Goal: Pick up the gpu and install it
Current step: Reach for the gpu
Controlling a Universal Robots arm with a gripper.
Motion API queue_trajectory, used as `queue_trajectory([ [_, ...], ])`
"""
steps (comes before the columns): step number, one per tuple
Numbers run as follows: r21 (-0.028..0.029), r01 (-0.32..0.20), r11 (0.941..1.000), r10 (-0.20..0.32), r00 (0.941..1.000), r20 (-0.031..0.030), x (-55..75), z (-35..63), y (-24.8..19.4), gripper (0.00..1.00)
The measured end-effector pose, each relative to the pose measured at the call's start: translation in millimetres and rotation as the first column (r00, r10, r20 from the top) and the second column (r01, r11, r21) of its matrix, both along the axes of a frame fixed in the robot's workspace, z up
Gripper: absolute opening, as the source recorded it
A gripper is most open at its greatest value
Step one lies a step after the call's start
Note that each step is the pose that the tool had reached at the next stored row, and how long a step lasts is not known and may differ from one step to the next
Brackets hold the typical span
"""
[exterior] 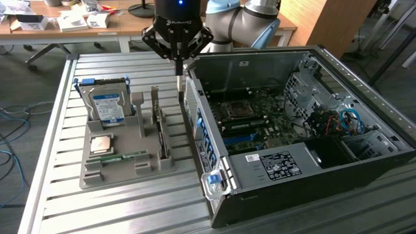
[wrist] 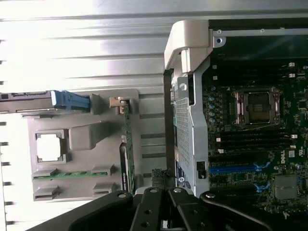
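The gpu (exterior: 158,124) is a thin dark card standing on edge in a slot of the grey holder (exterior: 123,168), its silvery bracket at the far end. The wrist view looks down on the gpu (wrist: 127,154) as a narrow green-edged strip. My gripper (exterior: 179,73) hangs shut with nothing in it, above the gap between the holder and the open computer case (exterior: 364,161). It is beside the card's length and slightly toward the case. Its closed fingertips (wrist: 160,179) point down next to the case's rear wall.
The holder also carries a silver hard drive (exterior: 107,102) in a blue caddy, a square processor (exterior: 101,144) and a green memory stick (exterior: 117,157). The case lies open on the slatted metal table (exterior: 117,209), motherboard (wrist: 250,120) and blue slots exposed.
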State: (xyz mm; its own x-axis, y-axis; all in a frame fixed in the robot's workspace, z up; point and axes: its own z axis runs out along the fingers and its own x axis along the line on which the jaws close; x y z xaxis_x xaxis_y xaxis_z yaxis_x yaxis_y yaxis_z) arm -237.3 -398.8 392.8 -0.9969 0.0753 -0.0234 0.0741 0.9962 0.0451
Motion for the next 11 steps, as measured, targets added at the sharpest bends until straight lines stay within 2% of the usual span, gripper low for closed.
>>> queue_trajectory([
  [11,0.0,0.0,1.0,0.0,1.0,0.0,-19.9,-0.4,0.0,0.11],
])
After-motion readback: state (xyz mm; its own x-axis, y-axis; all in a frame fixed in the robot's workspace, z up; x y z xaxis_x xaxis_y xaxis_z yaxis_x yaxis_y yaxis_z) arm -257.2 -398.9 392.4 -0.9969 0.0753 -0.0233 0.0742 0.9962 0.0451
